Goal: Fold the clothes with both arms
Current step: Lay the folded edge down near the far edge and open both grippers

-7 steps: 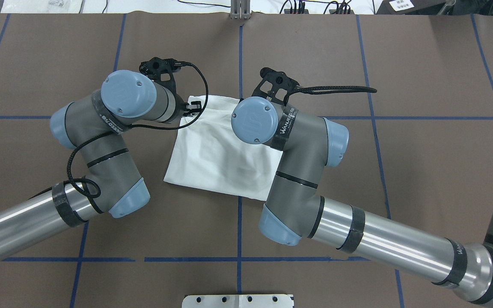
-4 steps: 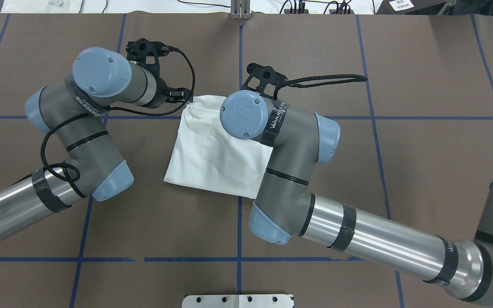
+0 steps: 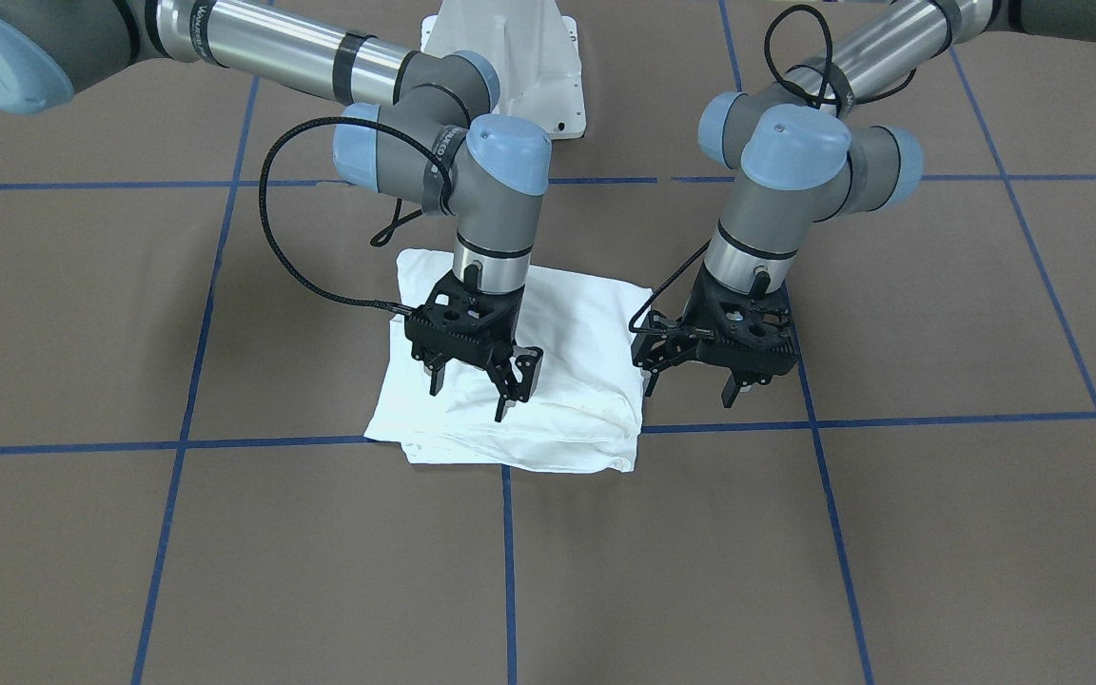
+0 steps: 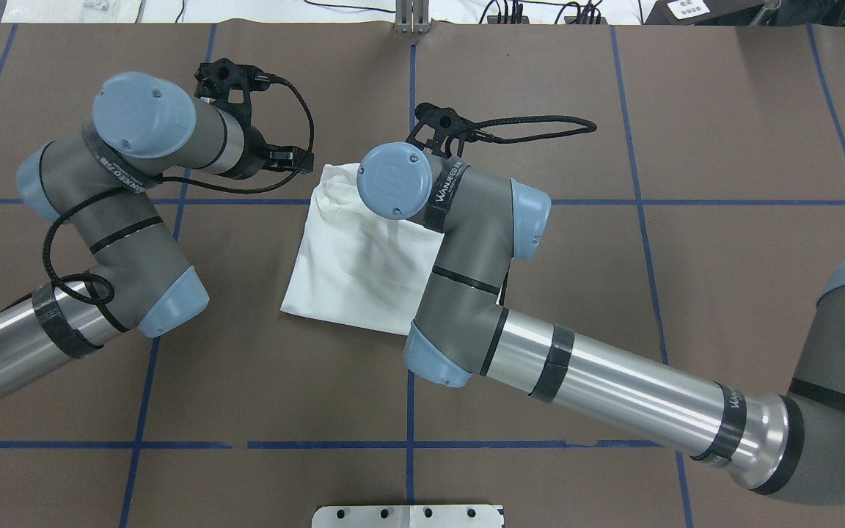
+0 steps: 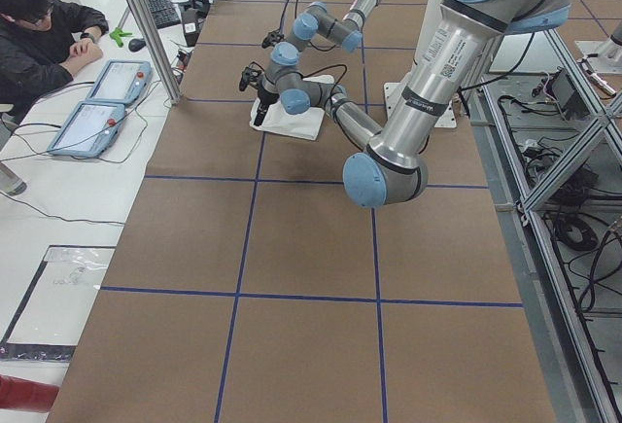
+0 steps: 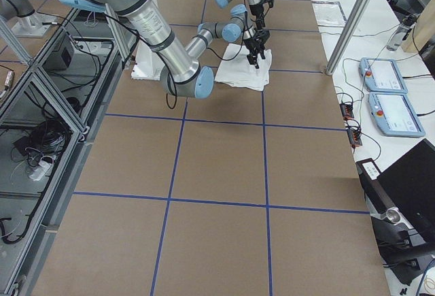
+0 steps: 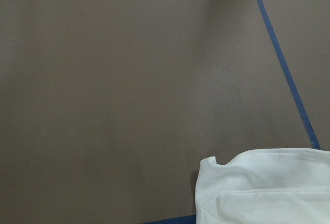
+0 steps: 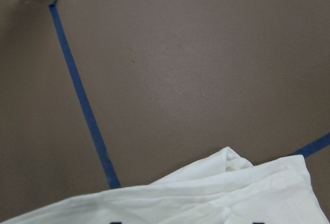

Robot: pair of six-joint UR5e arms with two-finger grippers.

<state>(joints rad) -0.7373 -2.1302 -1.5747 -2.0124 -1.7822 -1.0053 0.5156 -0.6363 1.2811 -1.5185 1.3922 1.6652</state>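
The clothes are one white shirt (image 3: 557, 400), folded into a thick rectangle at the table's middle (image 4: 353, 257). My right gripper (image 3: 474, 390) hangs open just above the shirt's far part, with nothing between its fingers. My left gripper (image 3: 691, 388) is open too, beside the shirt's edge and off the cloth. From overhead the right arm's wrist (image 4: 393, 180) hides its gripper, and only part of the left gripper (image 4: 294, 158) shows. The left wrist view catches a shirt corner (image 7: 263, 188). The shirt's rumpled edge (image 8: 216, 193) fills the bottom of the right wrist view.
Blue tape lines (image 4: 411, 95) grid the brown table. The white pedestal base (image 3: 510, 57) stands behind the shirt on the robot's side. A person (image 5: 39, 44) sits beyond the far edge with two pendants (image 6: 387, 78). A metal bracket (image 4: 411, 15) sits mid far edge.
Both arms have swung to the overhead view's left. The left gripper has come off the shirt's far corner and moved clear of it. The shirt's far edge has bunched up slightly.
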